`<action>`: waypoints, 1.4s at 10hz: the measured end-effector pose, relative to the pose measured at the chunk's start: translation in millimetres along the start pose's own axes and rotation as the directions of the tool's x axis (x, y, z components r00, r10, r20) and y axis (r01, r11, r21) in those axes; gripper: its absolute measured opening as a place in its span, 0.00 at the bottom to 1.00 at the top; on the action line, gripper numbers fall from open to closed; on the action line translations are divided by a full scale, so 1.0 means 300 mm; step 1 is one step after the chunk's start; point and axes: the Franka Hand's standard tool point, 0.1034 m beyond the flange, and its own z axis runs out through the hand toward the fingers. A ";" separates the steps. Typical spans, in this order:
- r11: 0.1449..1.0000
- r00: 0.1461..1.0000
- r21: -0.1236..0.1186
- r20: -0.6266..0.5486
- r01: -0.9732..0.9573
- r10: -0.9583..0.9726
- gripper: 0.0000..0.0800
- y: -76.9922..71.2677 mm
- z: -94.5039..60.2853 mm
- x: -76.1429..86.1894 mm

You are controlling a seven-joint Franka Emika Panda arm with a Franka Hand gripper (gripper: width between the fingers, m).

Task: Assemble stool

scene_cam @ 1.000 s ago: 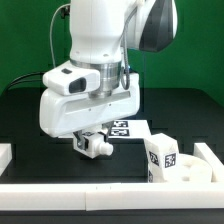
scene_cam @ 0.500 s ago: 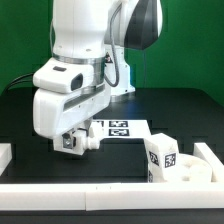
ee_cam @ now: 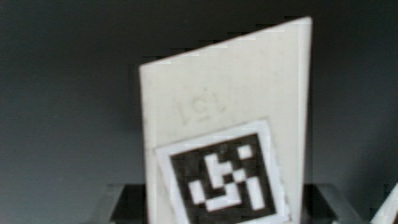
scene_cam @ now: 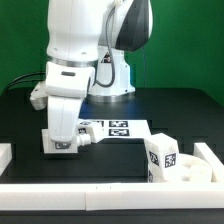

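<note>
White plastic was seen between the jaws: the gripper [scene_cam: 62,142] was closed on a tagged leg [ee_cam: 222,110], gripped near its middle. It was held low over the table [scene_cam: 20,120] at the exterior view's left, beside the marker board [scene_cam: 118,128]; another tagged part [scene_cam: 165,160] stood well apart, by the rail [scene_cam: 110,190]. The leg could probably be twisted in the jaws if the table were struck, and later alignment would then be lost.
</note>
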 end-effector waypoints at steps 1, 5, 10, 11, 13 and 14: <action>0.996 0.996 0.009 0.003 0.087 -0.087 0.40 -0.004 0.000 -0.016; 0.960 0.960 0.029 0.031 0.277 -0.278 0.40 -0.014 0.005 -0.037; 0.804 0.804 0.036 0.020 0.593 -0.594 0.40 0.030 -0.016 0.050; 0.763 0.763 0.049 0.027 0.644 -0.646 0.40 0.027 -0.013 0.038; 0.714 0.713 0.065 0.035 0.697 -0.700 0.40 0.022 -0.011 0.023; 0.659 0.659 0.076 0.036 0.748 -0.752 0.40 0.018 -0.009 0.013</action>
